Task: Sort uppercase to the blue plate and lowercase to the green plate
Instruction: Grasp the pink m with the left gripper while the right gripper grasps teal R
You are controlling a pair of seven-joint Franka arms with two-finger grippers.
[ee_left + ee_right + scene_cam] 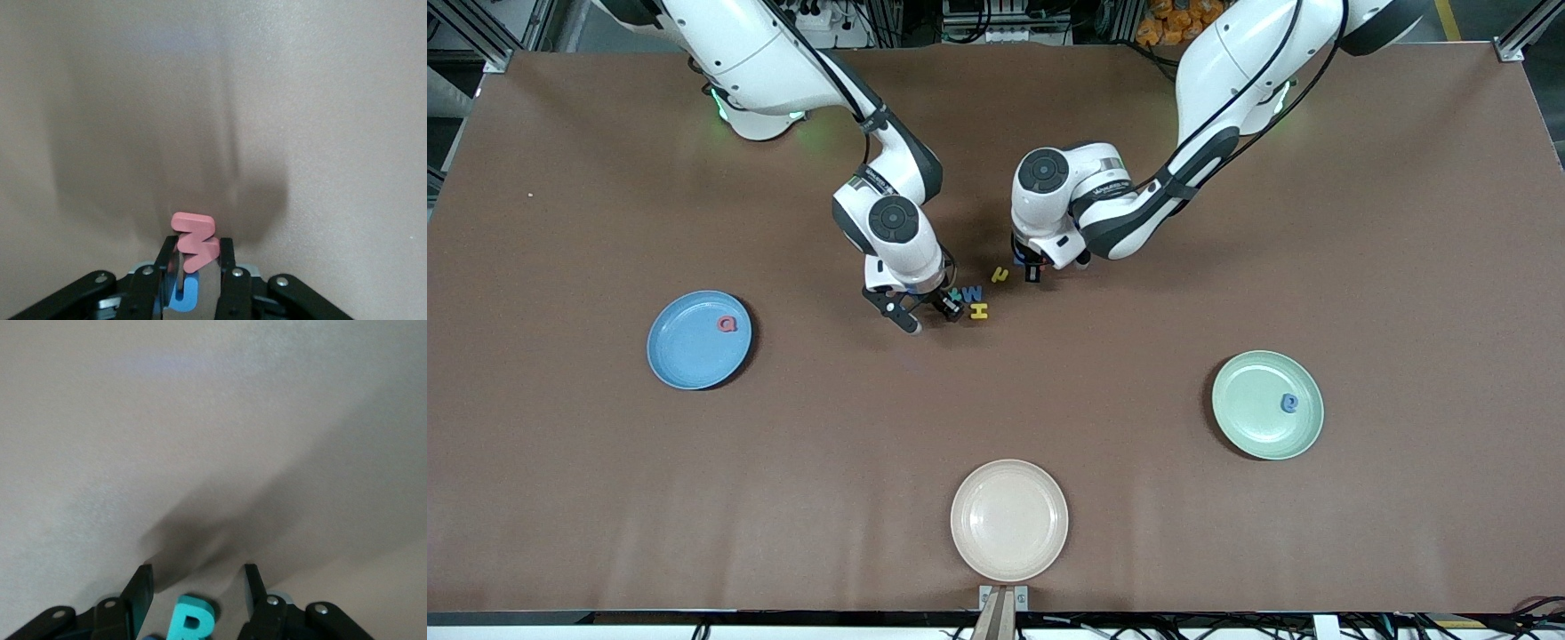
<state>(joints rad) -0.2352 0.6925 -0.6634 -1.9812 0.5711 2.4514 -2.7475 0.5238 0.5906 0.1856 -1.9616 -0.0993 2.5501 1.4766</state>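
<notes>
My left gripper (197, 259) is shut on the red lowercase w (195, 241), which stands tilted between the fingers. A blue letter (185, 293) lies on the table just under it. In the front view this gripper (1034, 269) is low at mid-table, beside the yellow hooked letter (1000, 274). My right gripper (196, 587) is open, its fingers either side of the teal R (190, 621) without touching it; it (925, 313) sits next to the blue M (971, 293) and yellow H (979, 310). A red Q (728, 324) lies on the blue plate (685, 356). A blue rounded letter (1288, 403) lies on the green plate (1254, 427).
A cream plate (1009, 551) with nothing on it stands near the table's front edge, midway between the other two plates. The brown table (605, 498) stretches wide around the letter cluster.
</notes>
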